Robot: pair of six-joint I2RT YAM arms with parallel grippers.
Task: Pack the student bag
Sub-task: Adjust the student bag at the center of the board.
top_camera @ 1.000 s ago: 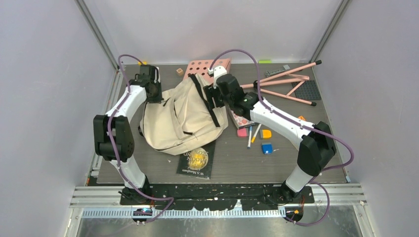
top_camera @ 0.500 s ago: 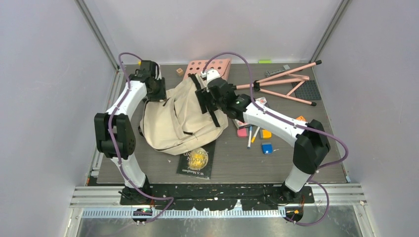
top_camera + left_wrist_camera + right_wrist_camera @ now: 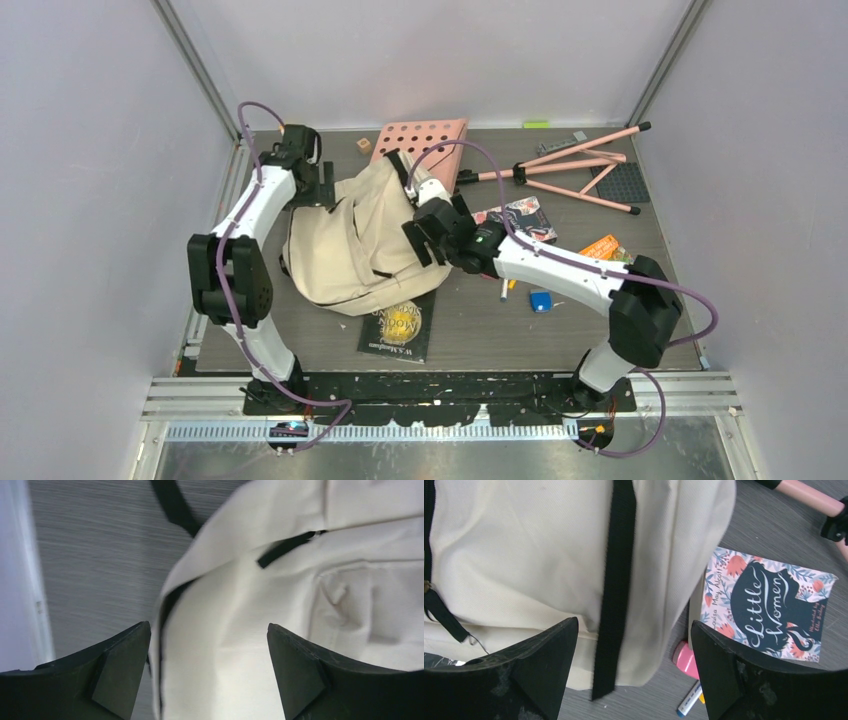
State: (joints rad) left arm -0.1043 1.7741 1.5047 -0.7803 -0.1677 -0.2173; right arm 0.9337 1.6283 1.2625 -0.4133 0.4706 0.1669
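Note:
The student bag (image 3: 365, 235), a cream backpack with black straps, lies slumped on the table's left half. My left gripper (image 3: 325, 190) hovers at its upper left edge. In the left wrist view that gripper (image 3: 207, 627) stands open over the cream fabric (image 3: 240, 630) and holds nothing. My right gripper (image 3: 420, 240) is above the bag's right side. In the right wrist view the right gripper (image 3: 634, 624) is open, with the bag (image 3: 524, 555) and its black strap (image 3: 616, 580) hanging loose below the wide jaws.
A black book with a gold disc (image 3: 398, 322) sticks out from under the bag's near edge. A "Little Women" book (image 3: 769, 605), a pink eraser (image 3: 685, 657) and a marker (image 3: 689, 705) lie right of the bag. A pink perforated board (image 3: 425, 138) and a pink folding stand (image 3: 570, 170) are at the back.
My left gripper has opened and let go of the bag's upper left edge. The right arm has swung nearer along the bag's right side, its jaws widening.

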